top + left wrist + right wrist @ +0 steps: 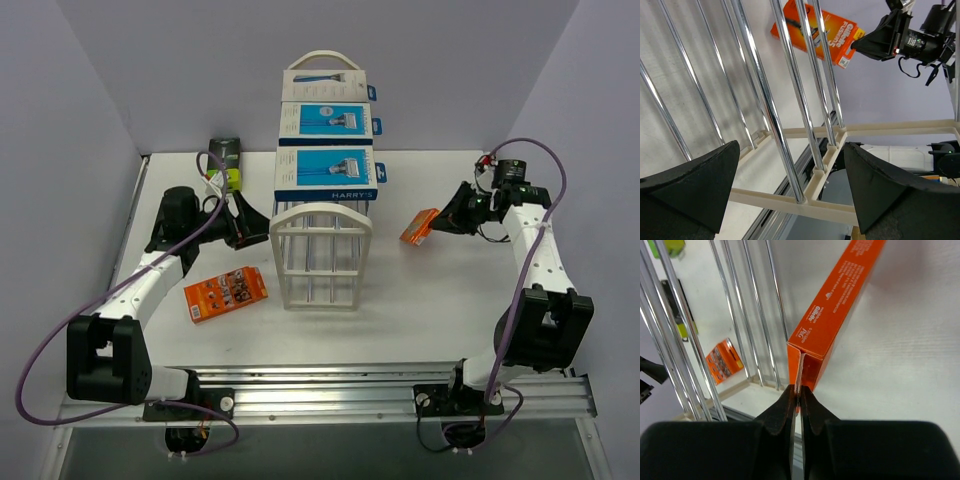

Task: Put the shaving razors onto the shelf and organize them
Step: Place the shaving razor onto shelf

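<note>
The cream-white shelf [322,222] stands mid-table with three blue-and-white HARRY'S razor boxes [325,172] lined up on its top. My right gripper [441,222] is to the right of the shelf, shut on the end flap of an orange razor box [420,227], which hangs well above the table. In the right wrist view the jaws [798,397] pinch that box's [835,315] thin tab. My left gripper [245,225] is open at the shelf's left side, and its fingers [695,185] straddle the shelf bars [790,130] with nothing held.
A second orange box [225,293] lies flat on the table left of the shelf. A black-and-lime box [227,160] stands at the back left behind the left arm. Grey walls close in the table on three sides.
</note>
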Controlling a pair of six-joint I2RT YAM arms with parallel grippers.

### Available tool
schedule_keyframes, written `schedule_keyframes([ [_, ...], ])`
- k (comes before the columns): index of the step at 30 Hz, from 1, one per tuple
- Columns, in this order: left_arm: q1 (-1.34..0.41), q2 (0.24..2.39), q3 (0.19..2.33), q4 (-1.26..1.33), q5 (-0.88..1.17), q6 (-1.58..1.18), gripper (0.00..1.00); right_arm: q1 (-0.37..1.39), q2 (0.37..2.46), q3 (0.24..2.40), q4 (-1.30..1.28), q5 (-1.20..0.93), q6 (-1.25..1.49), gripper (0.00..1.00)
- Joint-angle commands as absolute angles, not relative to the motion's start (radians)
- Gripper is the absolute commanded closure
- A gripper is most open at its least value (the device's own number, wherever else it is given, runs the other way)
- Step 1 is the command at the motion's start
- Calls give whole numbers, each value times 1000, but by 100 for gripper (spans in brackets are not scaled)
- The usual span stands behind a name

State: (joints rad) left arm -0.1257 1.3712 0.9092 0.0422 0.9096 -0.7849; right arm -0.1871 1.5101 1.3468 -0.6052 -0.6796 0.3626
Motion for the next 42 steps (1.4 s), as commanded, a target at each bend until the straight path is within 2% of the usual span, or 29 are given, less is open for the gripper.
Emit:
schedule_keyframes([
  [1, -120, 1342, 916, 129, 950, -810, 6, -155, 1513, 1367, -730, -670, 331, 100],
  [15, -114, 1344, 900, 184, 974, -851, 6, -110, 1477, 1428, -839, -703, 376, 100],
  [22, -114, 1342, 894, 199, 979, -865, 6, -92, 1473, 1485, -936, -635, 364, 100],
  [42, -113, 1367, 890, 224, 996, -887, 6, -83, 1546, 1473, -971, -606, 342, 100],
])
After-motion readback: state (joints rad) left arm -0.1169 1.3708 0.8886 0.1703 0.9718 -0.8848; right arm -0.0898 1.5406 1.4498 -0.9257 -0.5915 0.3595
